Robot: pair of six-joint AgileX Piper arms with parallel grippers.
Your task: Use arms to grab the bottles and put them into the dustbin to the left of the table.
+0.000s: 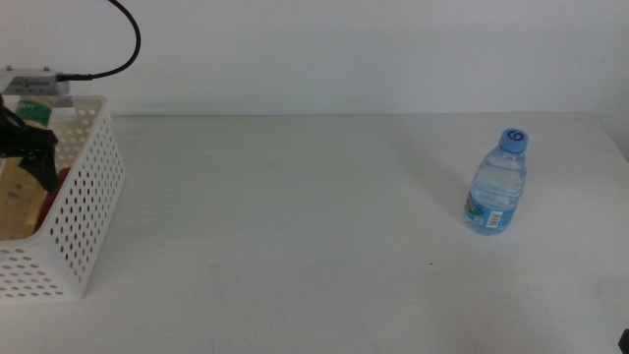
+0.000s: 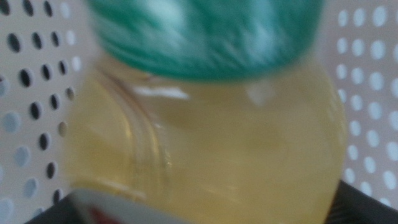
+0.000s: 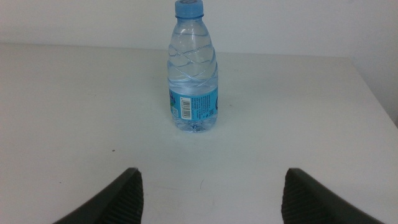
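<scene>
Water bottle (image 1: 497, 183) upright at right side of table (image 1: 295, 216), blue cap on, clear body, blue label low down. Stands alone, well apart from everything else. Same bottle (image 3: 193, 68) dead ahead in right wrist view, past the right gripper (image 3: 211, 196); jaws spread wide, nothing between them, not touching the bottle. Right arm itself out of middle view.

Dustbin (image 1: 84, 206) at far left edge of table, white w/ perforated walls. Left gripper (image 1: 29, 147) down inside the bin opening, black cable looping up behind it. Yellow bottle (image 2: 211, 149) fills left wrist view, very close and blurred: yellow liquid, green cap, perforated bin wall (image 2: 31, 93) behind on both sides. Jaw state on left: open, jaws barely in frame; prob. dark corners at the picture's edge only. Yellow-brown shape in bin in middle view (image 1: 18, 202), and a bit of red beside it (image 1: 61, 179), poss. the can.
</scene>
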